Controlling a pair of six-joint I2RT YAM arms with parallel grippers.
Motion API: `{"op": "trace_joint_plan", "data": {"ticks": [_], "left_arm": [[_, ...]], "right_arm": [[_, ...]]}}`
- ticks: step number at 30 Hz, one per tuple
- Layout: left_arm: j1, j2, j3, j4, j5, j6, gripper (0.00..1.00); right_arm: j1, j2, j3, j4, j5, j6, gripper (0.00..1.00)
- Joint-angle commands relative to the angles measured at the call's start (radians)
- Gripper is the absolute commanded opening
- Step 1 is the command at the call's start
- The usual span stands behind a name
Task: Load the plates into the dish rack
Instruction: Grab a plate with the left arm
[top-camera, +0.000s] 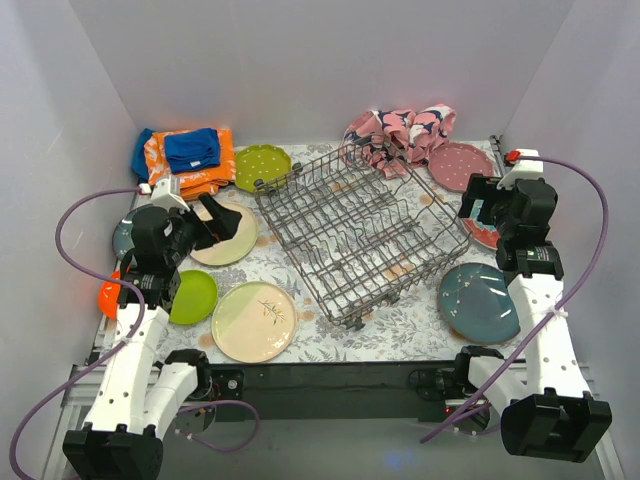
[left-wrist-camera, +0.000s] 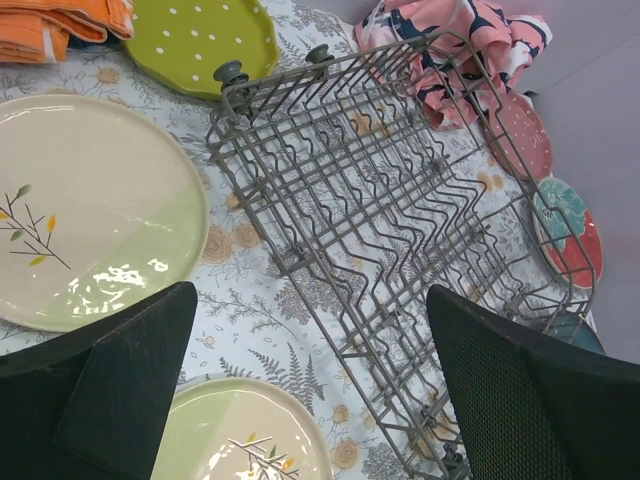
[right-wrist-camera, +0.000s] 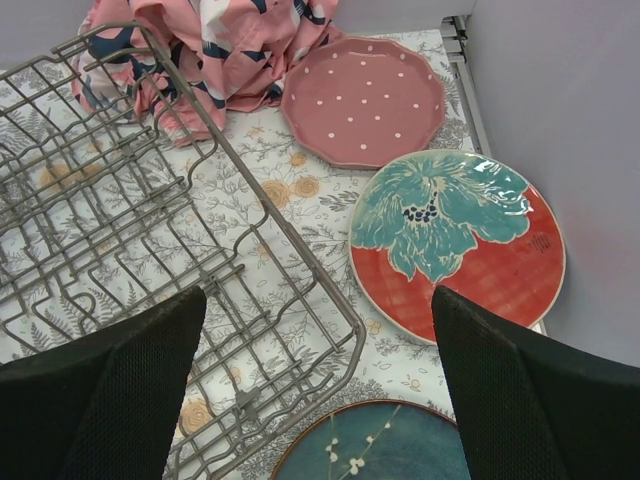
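Note:
The grey wire dish rack (top-camera: 360, 235) stands empty and askew mid-table. Plates lie flat around it: lime dotted (top-camera: 262, 167), cream (top-camera: 228, 240), leaf-sprig (top-camera: 254, 320), lime green (top-camera: 190, 296), orange (top-camera: 108, 296), teal (top-camera: 478, 302), pink dotted (top-camera: 460, 165) and a red plate with a teal flower (top-camera: 483, 234). My left gripper (top-camera: 215, 225) is open and empty above the cream plate (left-wrist-camera: 90, 210), left of the rack (left-wrist-camera: 400, 220). My right gripper (top-camera: 478, 205) is open and empty above the rack's right corner (right-wrist-camera: 340, 330), near the flower plate (right-wrist-camera: 455, 240) and the teal plate (right-wrist-camera: 375, 445).
Folded orange and blue cloths (top-camera: 185, 155) lie at the back left. A pink-and-navy patterned cloth (top-camera: 400, 135) lies behind the rack. A dark teal plate (top-camera: 124, 235) sits at the left edge. White walls close in the table on three sides.

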Motion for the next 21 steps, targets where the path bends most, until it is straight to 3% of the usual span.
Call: {"op": "trace_joint_plan", "data": {"ticks": [1, 7, 13, 17, 21], "left_arm": [[0.003, 0.012, 0.044, 0.017, 0.034, -0.002, 0.98], [0.003, 0.048, 0.064, 0.022, 0.04, -0.01, 0.98], [0.003, 0.1, 0.08, 0.037, 0.074, -0.045, 0.98], [0.003, 0.176, 0.102, 0.08, 0.106, -0.073, 0.98], [0.005, 0.326, 0.165, 0.123, 0.162, -0.117, 0.98]], "right_arm": [[-0.005, 0.012, 0.027, 0.054, -0.045, 0.015, 0.99], [-0.003, 0.015, 0.033, 0.073, -0.2, -0.021, 0.99], [0.015, 0.013, 0.03, 0.071, -0.416, -0.189, 0.98], [0.044, 0.025, 0.016, 0.063, -0.429, -0.246, 0.98], [0.052, 0.061, 0.024, -0.002, -0.56, -0.298, 0.98]]}}
